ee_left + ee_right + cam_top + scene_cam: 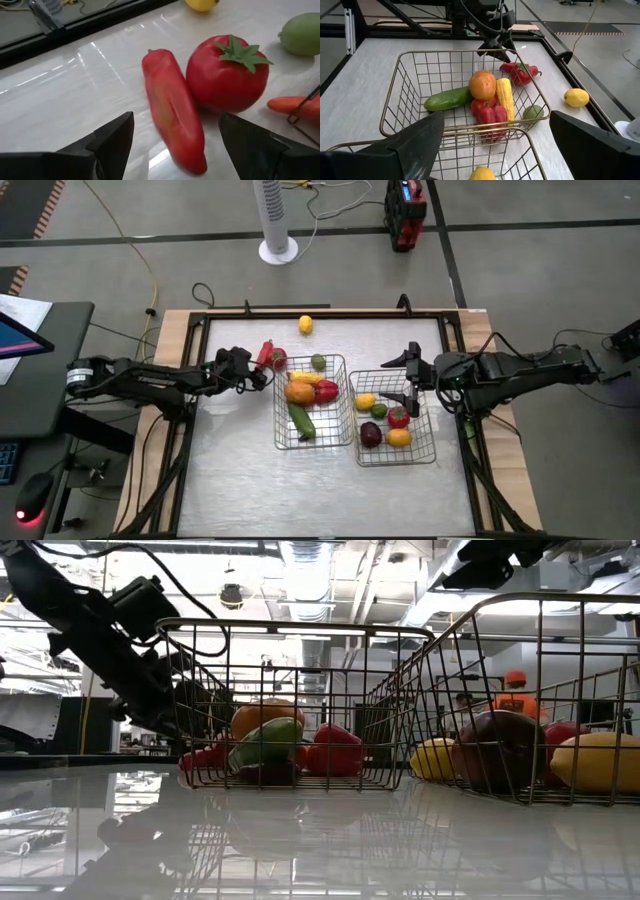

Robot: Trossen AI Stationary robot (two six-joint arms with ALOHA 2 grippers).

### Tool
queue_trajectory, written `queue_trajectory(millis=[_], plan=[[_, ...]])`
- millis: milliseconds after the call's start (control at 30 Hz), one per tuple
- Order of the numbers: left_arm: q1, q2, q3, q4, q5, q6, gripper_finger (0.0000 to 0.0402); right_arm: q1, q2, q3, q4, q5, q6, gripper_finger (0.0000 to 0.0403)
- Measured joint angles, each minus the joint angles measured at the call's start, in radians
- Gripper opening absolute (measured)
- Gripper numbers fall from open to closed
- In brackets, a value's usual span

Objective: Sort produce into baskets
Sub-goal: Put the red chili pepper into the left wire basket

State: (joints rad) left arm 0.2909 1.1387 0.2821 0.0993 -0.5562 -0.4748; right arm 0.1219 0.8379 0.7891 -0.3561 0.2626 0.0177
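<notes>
Two wire baskets stand mid-table: the left basket (312, 402) holds a cucumber (301, 421), a red pepper, corn and an orange fruit; the right basket (394, 417) holds a plum (371, 435), lemons, a lime and a red fruit. A long red chili (172, 110) and a red tomato (227, 72) lie on the table side by side, just left of the left basket. My left gripper (175, 145) is open, its fingers on either side of the chili's near end without touching. My right gripper (410, 376) is open above the right basket's far edge.
A yellow lemon (305, 324) lies alone near the table's far edge. A green lime (318, 362) lies just beyond the left basket's far rim. A black frame (320, 311) borders the table. The near third of the table is bare.
</notes>
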Motion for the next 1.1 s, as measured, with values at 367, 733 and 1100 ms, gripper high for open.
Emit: queue_trajectory(millis=[367, 733, 1100], plan=[[0.002, 0.23, 0.0, 0.193, 0.008, 0.007, 0.0277, 0.0, 0.0, 0.0, -0.002, 0.0, 0.0, 0.0388], [0.011, 0.293, 0.011, 0.207, 0.041, 0.045, 0.0155, 0.0, 0.0, 0.0, -0.003, 0.0, -0.002, 0.0388], [0.012, 0.114, 0.087, 0.088, 0.058, 0.179, 0.0052, 0.0, 0.0, 0.0, -0.011, 0.0, 0.001, 0.0388]])
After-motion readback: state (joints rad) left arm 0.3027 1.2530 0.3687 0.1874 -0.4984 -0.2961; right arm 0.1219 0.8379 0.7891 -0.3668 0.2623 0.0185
